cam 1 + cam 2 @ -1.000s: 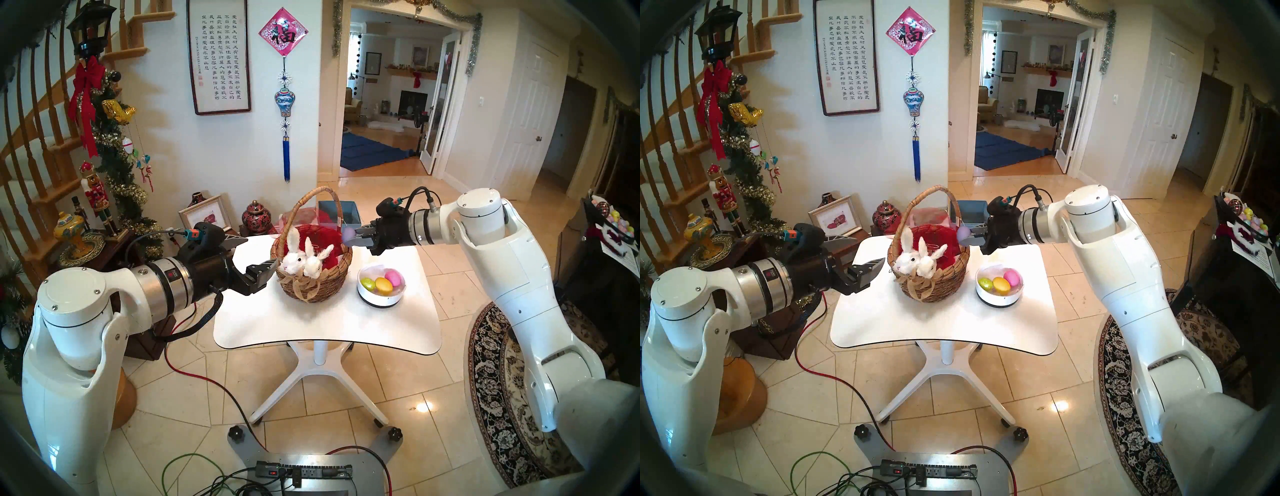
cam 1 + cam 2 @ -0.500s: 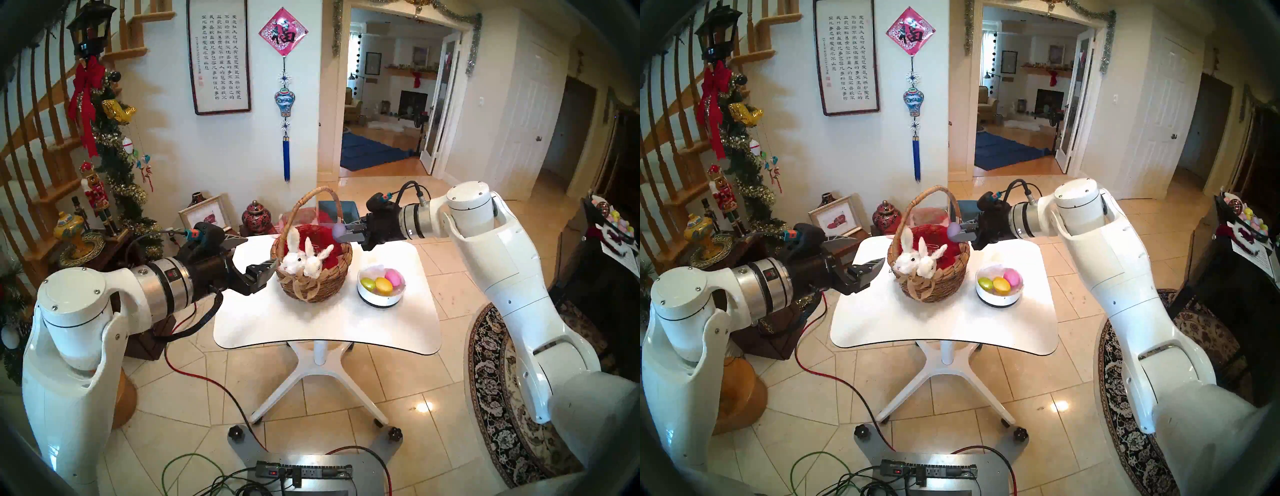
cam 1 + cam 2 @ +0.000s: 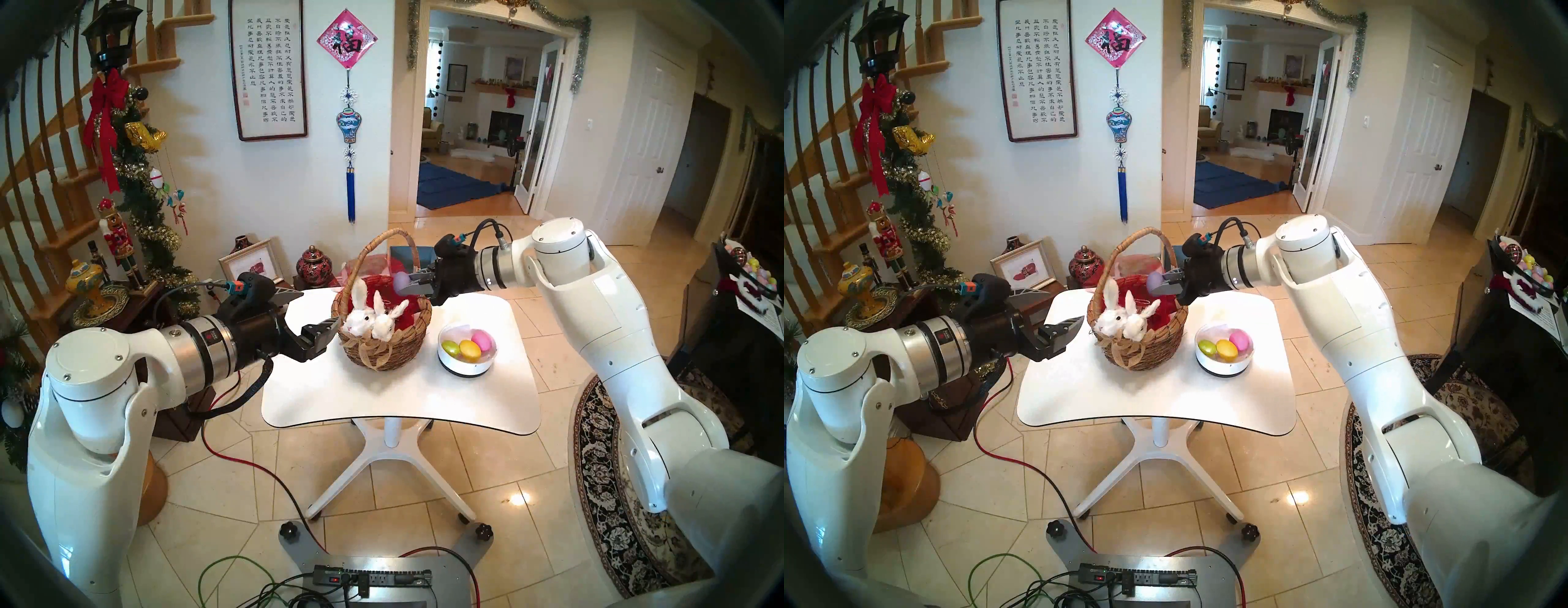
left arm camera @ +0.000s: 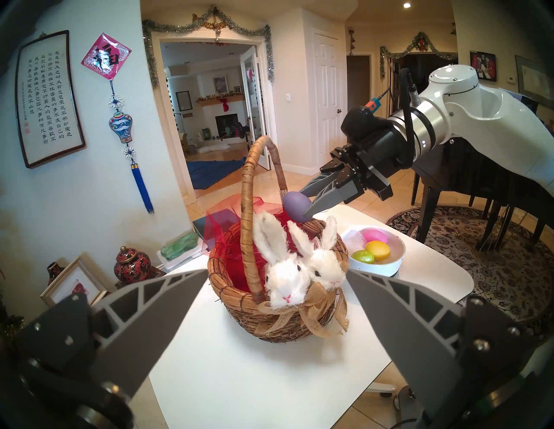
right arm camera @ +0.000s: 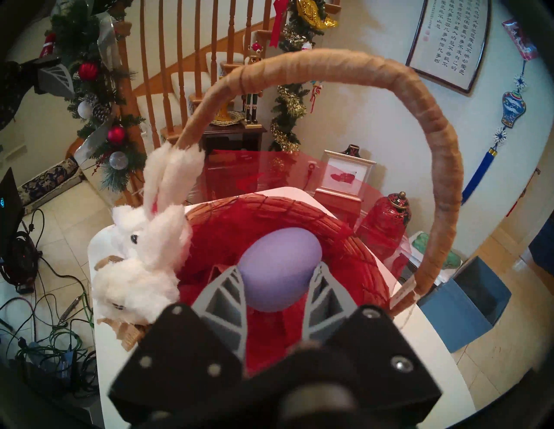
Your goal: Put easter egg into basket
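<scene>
Pinched between the two fingers of the right gripper (image 5: 277, 287): a purple egg (image 5: 280, 268), held near one end, the rest of it jutting out ahead of the fingertips. Poised just above the rim of the wicker basket (image 4: 239, 295), on the side nearest the right arm, below the arch of the tall handle (image 5: 329, 63). Not yet inside: seen from the left wrist, hanging at the rim's edge (image 4: 295, 209), with the red lining (image 5: 209, 248) lower and further in, toward the two plush bunnies (image 4: 299, 272) at the front.

Straight ahead of and below the egg, then, the open hollow of the basket. Judged from this, only a short carry inward and a small drop needed before letting go; released too early, likely to strike the woven rim and roll off onto the white table (image 3: 394, 403). Also to be minded: the handle overhead and the bunnies to the side, both close to the line of travel.

Clearly the nearer arm: the right one. Hanging well back at the opposite side of the basket, the left gripper (image 3: 314, 322), fingers spread wide and holding nothing. Beside the basket, on the table, a small white bowl (image 3: 464, 369) with three more eggs, green, yellow and pink (image 3: 466, 349).
</scene>
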Robot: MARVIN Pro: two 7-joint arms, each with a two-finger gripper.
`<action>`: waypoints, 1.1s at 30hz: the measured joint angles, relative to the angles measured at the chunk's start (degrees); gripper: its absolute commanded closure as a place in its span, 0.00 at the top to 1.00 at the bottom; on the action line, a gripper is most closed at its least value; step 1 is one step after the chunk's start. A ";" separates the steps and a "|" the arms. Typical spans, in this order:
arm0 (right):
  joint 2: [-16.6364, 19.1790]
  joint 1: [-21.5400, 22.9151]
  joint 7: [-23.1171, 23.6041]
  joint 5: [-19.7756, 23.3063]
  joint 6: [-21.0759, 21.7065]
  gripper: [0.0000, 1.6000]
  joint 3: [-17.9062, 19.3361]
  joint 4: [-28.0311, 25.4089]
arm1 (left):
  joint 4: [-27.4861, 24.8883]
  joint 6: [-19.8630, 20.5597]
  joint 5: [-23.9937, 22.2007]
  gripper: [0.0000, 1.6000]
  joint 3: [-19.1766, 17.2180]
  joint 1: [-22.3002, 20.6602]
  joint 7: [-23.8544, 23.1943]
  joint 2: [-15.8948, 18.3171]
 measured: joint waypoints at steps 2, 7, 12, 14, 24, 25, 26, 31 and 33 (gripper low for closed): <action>-0.28 0.39 0.06 -0.40 -0.11 0.05 -0.53 0.35 | 0.00 0.01 0.04 1.00 0.00 -0.01 -0.04 -0.03; -0.77 0.95 0.10 -0.97 -0.28 0.07 -1.30 0.89 | 0.00 0.03 0.10 1.00 -0.01 -0.03 -0.09 -0.07; -1.34 1.42 0.05 -1.40 -0.50 0.47 -1.76 1.56 | 0.00 0.05 0.17 1.00 -0.01 -0.05 -0.15 -0.12; -1.59 1.61 0.00 -1.53 -0.60 0.65 -1.80 1.82 | 0.00 0.06 0.21 1.00 -0.02 -0.06 -0.18 -0.14; -2.26 2.00 -0.04 -1.35 -0.85 0.68 -1.51 2.03 | 0.00 0.10 0.35 1.00 -0.03 -0.10 -0.31 -0.25; -2.28 2.00 -0.04 -1.30 -0.85 0.68 -1.47 2.01 | 0.00 0.11 0.36 1.00 -0.03 -0.10 -0.32 -0.26; -2.30 2.00 -0.04 -1.23 -0.85 0.69 -1.41 1.97 | 0.00 0.11 0.37 1.00 -0.03 -0.11 -0.34 -0.27; -2.31 1.99 -0.04 -0.93 -0.84 0.70 -1.13 1.71 | 0.00 0.12 0.45 1.00 -0.04 -0.12 -0.40 -0.33; -2.27 1.98 -0.02 -0.81 -0.71 0.70 -0.99 1.39 | 0.00 0.13 0.48 1.00 -0.04 -0.13 -0.43 -0.35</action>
